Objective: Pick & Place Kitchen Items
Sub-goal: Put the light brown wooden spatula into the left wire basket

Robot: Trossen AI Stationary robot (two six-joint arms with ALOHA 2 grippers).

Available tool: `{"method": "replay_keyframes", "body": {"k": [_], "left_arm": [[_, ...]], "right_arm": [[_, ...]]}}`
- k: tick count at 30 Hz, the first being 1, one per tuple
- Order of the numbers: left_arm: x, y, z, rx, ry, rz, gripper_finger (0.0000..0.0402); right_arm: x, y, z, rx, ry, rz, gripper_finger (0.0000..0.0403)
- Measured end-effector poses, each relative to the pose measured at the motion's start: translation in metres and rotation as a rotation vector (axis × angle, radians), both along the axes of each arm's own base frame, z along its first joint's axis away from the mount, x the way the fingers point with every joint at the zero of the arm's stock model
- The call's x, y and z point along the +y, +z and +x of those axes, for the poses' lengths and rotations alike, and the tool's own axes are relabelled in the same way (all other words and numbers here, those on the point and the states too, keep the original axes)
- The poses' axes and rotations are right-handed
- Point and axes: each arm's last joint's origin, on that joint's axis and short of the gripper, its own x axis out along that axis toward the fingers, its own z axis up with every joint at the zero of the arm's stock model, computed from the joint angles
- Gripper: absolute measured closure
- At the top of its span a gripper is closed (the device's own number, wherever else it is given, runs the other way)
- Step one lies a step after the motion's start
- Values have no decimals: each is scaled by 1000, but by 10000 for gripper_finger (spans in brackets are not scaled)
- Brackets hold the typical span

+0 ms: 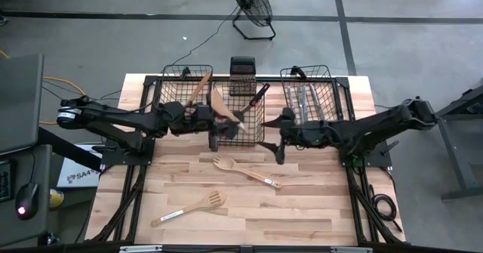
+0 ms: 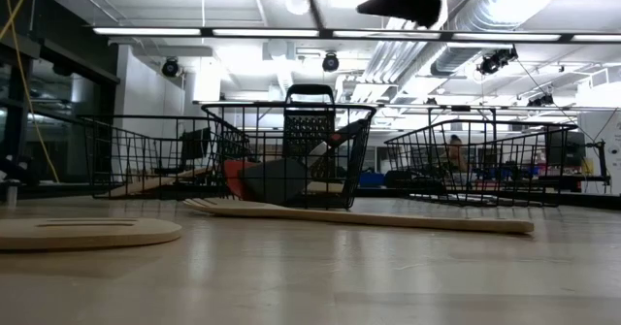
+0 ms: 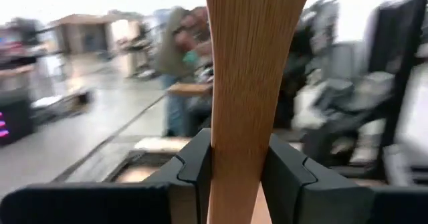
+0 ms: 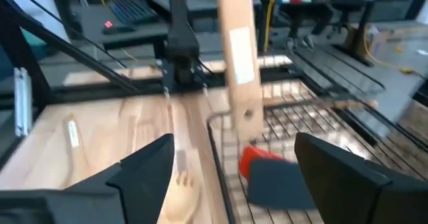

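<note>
I see a pale butcher-block wooden table [image 1: 302, 208] with a smooth, faintly glossy finish. The black wire baskets [image 1: 240, 136] look like matt coated metal. The pale wooden spatula [image 3: 249, 83] clamped in my left gripper [image 3: 242, 174] shows straight, bare grain; the fingers [image 3: 195, 170] are matt black plastic.

Left gripper [image 3: 242, 177] clamps pale wooden utensil [image 3: 251, 63]; blurred person [image 3: 182, 57] beyond.
</note>
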Motion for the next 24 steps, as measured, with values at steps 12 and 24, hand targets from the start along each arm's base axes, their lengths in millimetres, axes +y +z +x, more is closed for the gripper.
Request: {"method": "replay_keyframes", "body": {"k": [12, 24], "left_arm": [[15, 6, -31, 132, 551, 5, 311], [64, -15, -47, 310, 888, -89, 311]], "right_arm": [[-11, -3, -31, 188, -199, -29, 97], [-17, -11, -36, 279, -249, -18, 96]]}}
